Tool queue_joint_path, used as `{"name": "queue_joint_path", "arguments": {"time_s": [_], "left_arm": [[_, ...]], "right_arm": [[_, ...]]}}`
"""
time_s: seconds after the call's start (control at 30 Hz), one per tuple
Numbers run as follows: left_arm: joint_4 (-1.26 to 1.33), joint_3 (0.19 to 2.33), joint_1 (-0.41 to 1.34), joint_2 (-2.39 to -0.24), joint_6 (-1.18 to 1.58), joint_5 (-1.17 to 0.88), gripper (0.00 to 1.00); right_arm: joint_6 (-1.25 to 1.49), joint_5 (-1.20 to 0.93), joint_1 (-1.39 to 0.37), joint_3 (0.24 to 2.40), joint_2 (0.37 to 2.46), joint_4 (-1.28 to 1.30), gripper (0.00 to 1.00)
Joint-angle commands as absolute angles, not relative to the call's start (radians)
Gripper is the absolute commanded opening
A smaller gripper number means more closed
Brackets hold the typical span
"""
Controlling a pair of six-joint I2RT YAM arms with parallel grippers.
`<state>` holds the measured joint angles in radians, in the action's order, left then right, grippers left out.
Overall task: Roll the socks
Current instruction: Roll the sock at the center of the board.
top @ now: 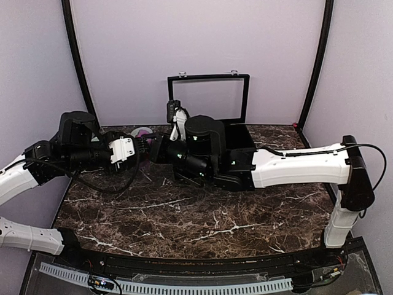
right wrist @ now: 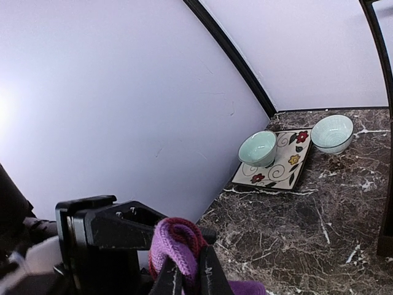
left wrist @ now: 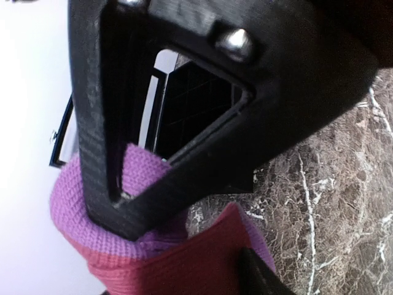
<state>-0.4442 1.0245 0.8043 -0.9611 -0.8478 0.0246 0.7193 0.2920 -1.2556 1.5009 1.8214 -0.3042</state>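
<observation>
Where the two arms meet just left of the black frame [top: 209,98], the right gripper [right wrist: 187,273] has its jaws pinching the bunched maroon-and-purple sock [right wrist: 177,236] over the dark marbled table [top: 184,221]. Purple knit pokes through a finger window of the left gripper [top: 140,147]; whether those jaws are spread or gripping it, I cannot tell.

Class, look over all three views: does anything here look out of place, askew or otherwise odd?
Nothing is spilled or broken. The one oddity: the maroon and purple sock is bunched between the left pincer and right pincer. The mint bowl sits on the floral plate, the paler bowl beside it.
</observation>
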Motion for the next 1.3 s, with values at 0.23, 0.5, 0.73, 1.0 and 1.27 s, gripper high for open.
{"name": "queue_joint_path", "arguments": {"time_s": [0.23,0.5,0.73,1.0,1.27], "left_arm": [[-0.042,0.901,0.881,-0.933,-1.192,0.271,0.49],[0.005,0.896,0.882,-0.941,-1.231,0.277,0.02],[-0.305,1.046,0.872,-0.95,-0.953,0.091,0.0],[-0.764,1.29,0.797,-1.015,-0.578,-0.647,0.0],[-0.985,1.441,0.756,-1.17,-0.519,-1.085,0.0]], "right_arm": [[0.813,0.323,-1.247,1.48,1.816,-0.479,0.0],[0.9,0.265,-1.246,1.477,1.83,-0.525,0.0],[0.801,0.201,-1.25,1.498,1.817,-0.514,0.23],[0.279,-0.107,-1.249,1.287,1.642,-0.554,1.0],[0.107,-0.329,-1.232,1.108,1.397,-0.543,1.0]]}}
